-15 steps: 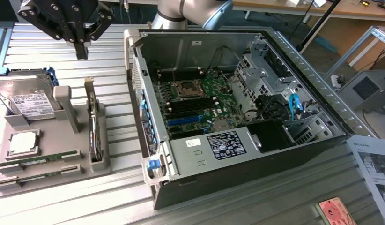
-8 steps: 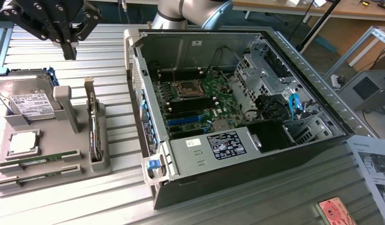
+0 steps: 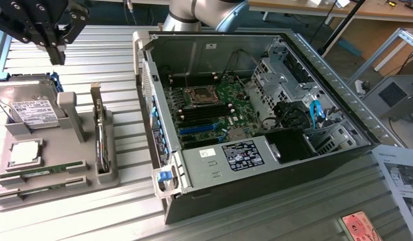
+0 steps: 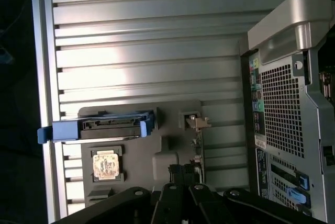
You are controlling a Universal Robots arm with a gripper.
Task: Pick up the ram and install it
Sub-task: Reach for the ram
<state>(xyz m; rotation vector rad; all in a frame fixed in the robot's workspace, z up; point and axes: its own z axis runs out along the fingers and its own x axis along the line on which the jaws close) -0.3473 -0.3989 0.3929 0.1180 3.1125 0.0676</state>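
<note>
Two ram sticks, thin and green, lie flat in slots at the near end of the grey holder tray (image 3: 72, 165): one ram stick (image 3: 44, 172) and a second (image 3: 40, 189) just in front of it. My gripper (image 3: 57, 54) hangs high above the tray's far end, over the hard drive, shut with nothing in it. In the wrist view the gripper (image 4: 183, 174) looks down onto the tray (image 4: 167, 130). The open computer case (image 3: 260, 125) lies on its side to the exterior view's right, with black memory slots (image 3: 208, 111) on its motherboard.
On the tray also sit a silver hard drive (image 3: 32, 108) in a blue caddy (image 4: 97, 128), a processor chip (image 3: 24, 153) (image 4: 106, 165) and an upright card with a metal bracket (image 3: 99, 135). Papers (image 3: 402, 175) lie to the exterior view's right of the case.
</note>
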